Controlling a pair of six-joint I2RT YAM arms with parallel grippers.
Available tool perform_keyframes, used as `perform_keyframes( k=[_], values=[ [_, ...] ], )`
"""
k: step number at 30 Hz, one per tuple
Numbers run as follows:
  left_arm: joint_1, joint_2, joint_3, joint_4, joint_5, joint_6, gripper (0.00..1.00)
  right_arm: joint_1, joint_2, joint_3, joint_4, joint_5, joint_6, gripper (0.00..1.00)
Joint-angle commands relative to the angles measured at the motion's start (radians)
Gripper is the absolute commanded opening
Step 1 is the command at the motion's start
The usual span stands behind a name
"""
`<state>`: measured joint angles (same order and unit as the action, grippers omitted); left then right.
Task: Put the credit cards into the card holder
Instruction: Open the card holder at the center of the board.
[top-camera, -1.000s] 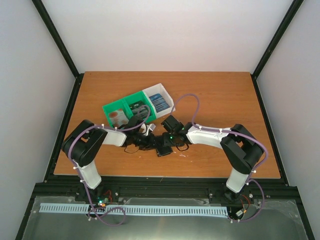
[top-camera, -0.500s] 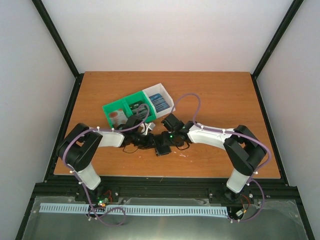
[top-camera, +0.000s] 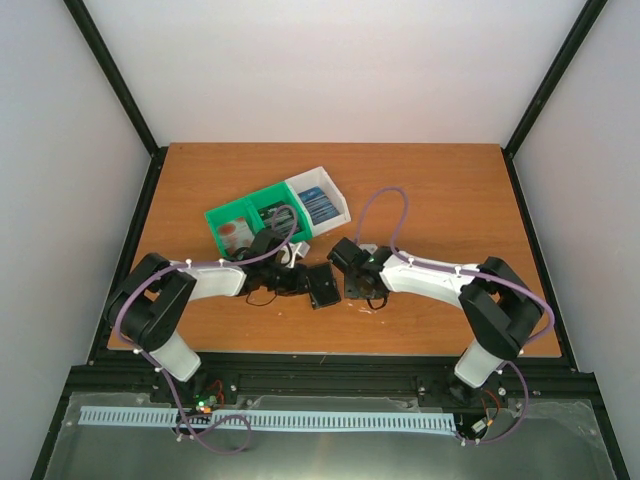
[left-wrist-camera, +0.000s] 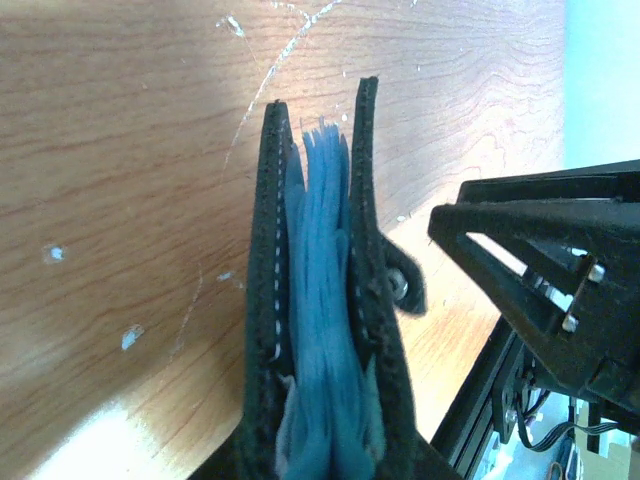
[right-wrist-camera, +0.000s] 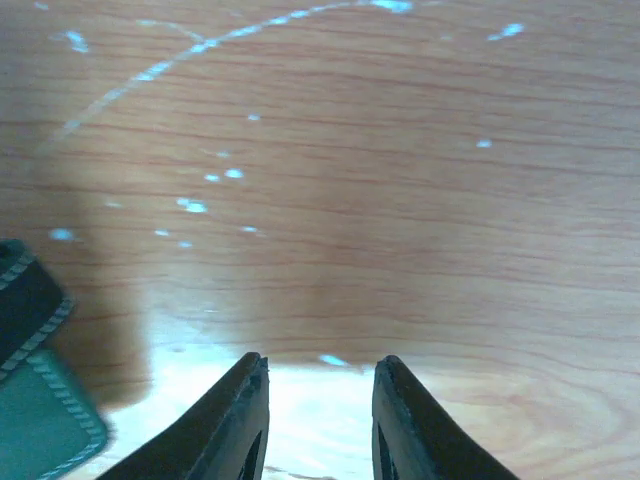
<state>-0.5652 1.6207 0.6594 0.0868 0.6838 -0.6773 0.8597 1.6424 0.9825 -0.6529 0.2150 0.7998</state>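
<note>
My left gripper (top-camera: 300, 282) is shut on the card holder (top-camera: 322, 286), a black folding wallet held just above the table. In the left wrist view the card holder (left-wrist-camera: 320, 300) stands edge-on, its two black covers slightly apart with grey-blue sleeves between them and the snap tab (left-wrist-camera: 402, 287) on its right side. My right gripper (top-camera: 352, 280) sits just right of the holder, apart from it. In the right wrist view its fingers are open over bare wood with nothing between them (right-wrist-camera: 318, 372), and a corner of the holder (right-wrist-camera: 35, 420) shows at lower left. The credit cards lie in the bin: blue ones (top-camera: 318, 206), pinkish ones (top-camera: 235, 232).
The green and white three-compartment bin (top-camera: 258, 201) stands behind the left arm, towards the table's middle. A black frame rail (left-wrist-camera: 480, 400) runs along the near table edge, close to the holder. The wood shows pale scratches.
My right gripper has drawn back to the right, away from the card holder, and its jaws have narrowed. The left arm still grips the holder and has shifted only slightly.
</note>
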Motion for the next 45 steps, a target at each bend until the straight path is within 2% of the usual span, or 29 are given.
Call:
perform_keyframes(
  k=[1,4,6,9,11,14,17,24,28,30,37,40,41,43,45],
  values=[
    [0.006,-0.029,0.022,-0.016,-0.018,0.030,0.01,-0.002,-0.020,0.033,-0.129,0.142,0.014,0.30],
    [0.006,-0.024,0.028,-0.018,-0.003,0.035,0.01,-0.002,-0.062,0.021,-0.038,0.040,-0.089,0.33],
    [0.005,-0.022,0.033,-0.023,-0.001,0.042,0.01,-0.003,-0.113,-0.010,0.097,-0.083,-0.153,0.40],
    [0.006,-0.025,0.035,-0.034,-0.001,0.052,0.01,-0.004,-0.162,-0.038,0.211,-0.225,-0.191,0.52],
    [0.005,-0.025,0.036,-0.034,0.004,0.054,0.01,-0.004,-0.147,-0.026,0.225,-0.257,-0.195,0.57],
    [0.006,-0.023,0.036,-0.032,0.011,0.055,0.01,-0.004,-0.086,0.007,0.210,-0.251,-0.194,0.57],
    [0.006,-0.023,0.036,-0.032,0.013,0.055,0.01,-0.003,-0.034,0.023,0.207,-0.238,-0.184,0.53],
    [0.006,-0.020,0.034,-0.035,0.013,0.051,0.00,-0.003,0.019,0.021,0.165,-0.170,-0.165,0.28],
    [0.005,-0.017,0.038,-0.033,0.014,0.051,0.01,-0.002,0.036,0.014,0.169,-0.166,-0.165,0.17],
    [0.005,-0.016,0.037,-0.033,0.013,0.051,0.01,-0.002,0.049,0.017,0.172,-0.163,-0.165,0.15],
    [0.005,-0.016,0.036,-0.038,0.012,0.051,0.01,-0.003,0.082,0.016,0.224,-0.176,-0.171,0.20],
    [0.006,-0.015,0.034,-0.043,0.007,0.050,0.01,-0.003,0.074,0.006,0.261,-0.169,-0.182,0.15],
    [0.005,-0.015,0.033,-0.044,0.006,0.050,0.02,-0.004,0.065,-0.003,0.276,-0.166,-0.186,0.11],
    [0.006,-0.016,0.034,-0.050,-0.006,0.046,0.06,-0.004,0.040,-0.015,0.287,-0.156,-0.185,0.03],
    [0.006,-0.021,0.030,-0.066,-0.034,0.038,0.18,-0.004,0.009,-0.029,0.278,-0.148,-0.184,0.03]
  ],
)
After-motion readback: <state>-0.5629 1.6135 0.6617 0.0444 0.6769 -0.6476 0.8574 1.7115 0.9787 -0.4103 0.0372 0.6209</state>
